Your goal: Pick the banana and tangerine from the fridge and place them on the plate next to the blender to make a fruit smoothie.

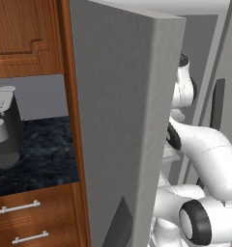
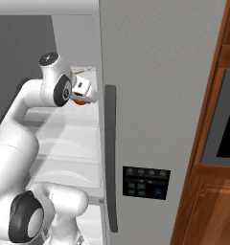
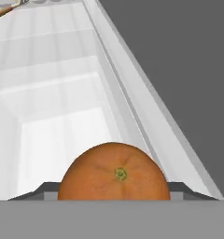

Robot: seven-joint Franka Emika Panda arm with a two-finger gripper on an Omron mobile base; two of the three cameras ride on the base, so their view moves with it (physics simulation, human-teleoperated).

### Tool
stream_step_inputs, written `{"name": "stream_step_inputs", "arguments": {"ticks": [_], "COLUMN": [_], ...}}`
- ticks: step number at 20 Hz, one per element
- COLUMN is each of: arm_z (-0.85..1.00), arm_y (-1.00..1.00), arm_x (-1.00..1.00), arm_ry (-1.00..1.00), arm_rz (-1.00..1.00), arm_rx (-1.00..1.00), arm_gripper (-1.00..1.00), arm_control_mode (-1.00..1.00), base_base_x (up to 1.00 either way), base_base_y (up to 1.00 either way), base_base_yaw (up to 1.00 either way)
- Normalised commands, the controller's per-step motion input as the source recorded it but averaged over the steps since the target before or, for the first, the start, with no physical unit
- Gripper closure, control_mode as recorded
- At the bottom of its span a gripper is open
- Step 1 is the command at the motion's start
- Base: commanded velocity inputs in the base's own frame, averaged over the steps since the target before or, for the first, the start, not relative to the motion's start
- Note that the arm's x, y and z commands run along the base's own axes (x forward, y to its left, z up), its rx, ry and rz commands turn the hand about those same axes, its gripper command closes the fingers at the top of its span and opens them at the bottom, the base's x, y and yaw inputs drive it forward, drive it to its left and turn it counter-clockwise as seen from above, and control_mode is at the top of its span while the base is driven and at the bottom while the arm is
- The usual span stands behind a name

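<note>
- Tangerine point(image 3: 115, 172): a round orange fruit with a small green stem dot facing the hand camera. It sits low and centred in the hand view, right between the gripper's point(image 3: 114, 189) two dark finger tips, whose edges peek out on either side of it.
- The jaws appear closed against the tangerine's sides, so the gripper is holding it.
- In the right base view, a sliver of the orange fruit point(image 2: 80, 101) shows under the white hand, inside the open fridge point(image 2: 155, 95), level with an upper shelf.
- Behind the tangerine in the hand view, white fridge shelves point(image 3: 53, 93) stretch away, with a grey wall to the right.
- The white arm point(image 2: 21, 124) reaches up from the lower left of the right base view into the fridge interior.
- In the left base view, the grey fridge door point(image 1: 123, 120) stands open, hiding the hand; a coffee machine point(image 1: 6, 125) stands on the dark counter point(image 1: 45, 154) to the left.
</note>
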Motion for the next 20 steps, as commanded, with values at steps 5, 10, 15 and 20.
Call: {"name": "stream_step_inputs", "arguments": {"ticks": [5,10,15,20], "arm_z": [0.52,0.7,0.57,-0.12], "arm_y": [0.02,0.12,0.1,0.0], "arm_x": [-1.0,-1.0,-1.0,-1.0], "arm_ry": [-0.47,-0.17,0.13,0.33], "arm_rz": [0.16,0.19,0.16,0.09], "arm_rx": [0.03,0.01,-0.02,-0.06], "arm_gripper": [1.0,1.0,1.0,1.0], "arm_control_mode": [-1.0,-1.0,-1.0,-1.0], "base_base_x": [0.0,0.0,0.0,0.0], "base_base_y": [0.0,0.0,0.0,0.0], "base_base_yaw": [0.0,0.0,0.0,0.0]}}
